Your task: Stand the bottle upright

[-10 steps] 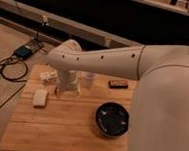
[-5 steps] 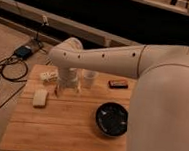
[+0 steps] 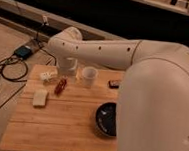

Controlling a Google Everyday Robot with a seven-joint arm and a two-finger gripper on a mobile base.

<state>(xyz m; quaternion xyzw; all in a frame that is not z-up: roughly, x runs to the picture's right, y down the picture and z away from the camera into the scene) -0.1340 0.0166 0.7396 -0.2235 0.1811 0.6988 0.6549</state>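
- Bottle: lies on its side on the wooden surface, left of the white cup & apart from it. Not upright yet.
- End effector: well above the surface just left of the cup, btwn cup & bottle and a bit behind the bottle. It's released, w/ nothing in it, and looks clear of the bottle.
- Arm: big white link reaches in from the right, passing above & behind the cup. Its bulk hides the surface's edge to the cup's right.
- Red-brown item: front-left of the cup, just beside the bottle. Could get nudged during a grasp, imo.
- Pale block: further front-left of the cup, flat on the surface.
- Small dark item: right of the cup, near it.
- Black round dish: front-right of the cup, well apart.
- Progress, judged: approach stage only, no part of the task done.
- Left to do: close in on the bottle, take hold, tip it up onto its base, let go w/o knocking it over.
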